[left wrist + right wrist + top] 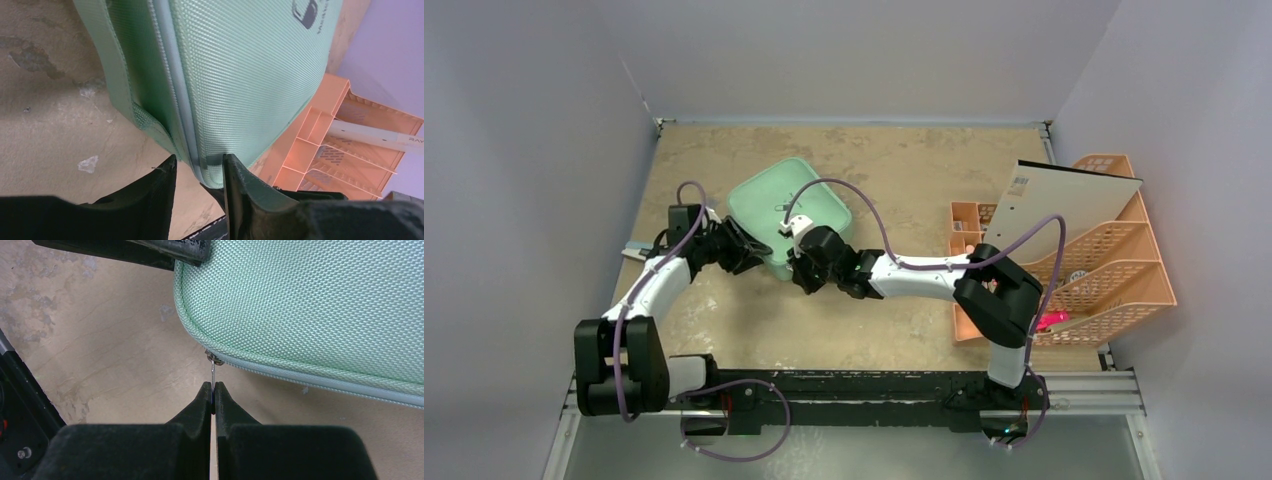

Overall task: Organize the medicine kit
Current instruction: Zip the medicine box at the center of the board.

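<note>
Medicine kit [789,215] corner sits between left gripper [199,167] jaws, clamp unclear, likely bracing while right gripper [213,390] pinches zipper pull [213,367].

Overhead: both wrists cover the near edge of the medicine kit [794,200]. A pink item [1052,320] in the rack [1124,250] is too small to name. Left wrist view: the kit's logo [306,11] is cut by the top edge. Whether the left gripper [197,161] presses the corner between its fingers cannot be told. Right wrist view: the zip pull [213,369] has its lower end hidden inside the right gripper [213,388], and the kit runs off top and right.
</note>
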Available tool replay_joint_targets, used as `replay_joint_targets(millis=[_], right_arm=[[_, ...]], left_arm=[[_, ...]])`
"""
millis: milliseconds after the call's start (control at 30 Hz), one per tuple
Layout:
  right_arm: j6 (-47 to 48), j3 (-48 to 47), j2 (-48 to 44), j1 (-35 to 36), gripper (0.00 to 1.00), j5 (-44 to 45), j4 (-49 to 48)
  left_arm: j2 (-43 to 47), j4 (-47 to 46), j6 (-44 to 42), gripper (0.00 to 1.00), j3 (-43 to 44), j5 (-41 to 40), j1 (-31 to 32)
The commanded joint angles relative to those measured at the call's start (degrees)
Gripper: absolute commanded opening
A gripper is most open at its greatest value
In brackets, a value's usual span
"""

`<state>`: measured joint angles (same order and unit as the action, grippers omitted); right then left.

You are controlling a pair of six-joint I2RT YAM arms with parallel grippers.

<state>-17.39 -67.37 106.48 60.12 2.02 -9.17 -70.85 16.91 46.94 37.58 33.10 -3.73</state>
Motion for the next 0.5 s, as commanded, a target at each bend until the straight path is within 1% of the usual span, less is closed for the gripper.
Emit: replay_joint_targets(millis=[0, 67, 167, 367, 467], right_arm=[[-0.9, -2.1, -0.5, 0.4, 0.00, 0.4, -1.0], [-0.3, -1.6, -0.4, 0.4, 0.00, 0.7, -1.1], [0.5, 0.5, -1.3, 0.5, 0.00, 0.6, -0.2], [1.1, 5.6, -5.2, -0.4, 0.00, 3.1, 0.4], [1.1, 8.4, -7.2, -1.2, 0.00, 3.8, -0.5]], left_arm=[[-2.3, -2.8, 0.0, 0.35, -1.0, -1.2, 0.4], [-3.5, -2.7, -0.7, 0.33, -1.3, -2.1, 0.7], [-5.6, -2.0, -2.6, 0.26, -1.5, -3.7, 0.8], [-9.0, -2.6, -4.1, 0.12, -1.3, -2.1, 0.8], [-9.0, -2.3, -4.8, 0.10, -0.8, -2.7, 0.8]])
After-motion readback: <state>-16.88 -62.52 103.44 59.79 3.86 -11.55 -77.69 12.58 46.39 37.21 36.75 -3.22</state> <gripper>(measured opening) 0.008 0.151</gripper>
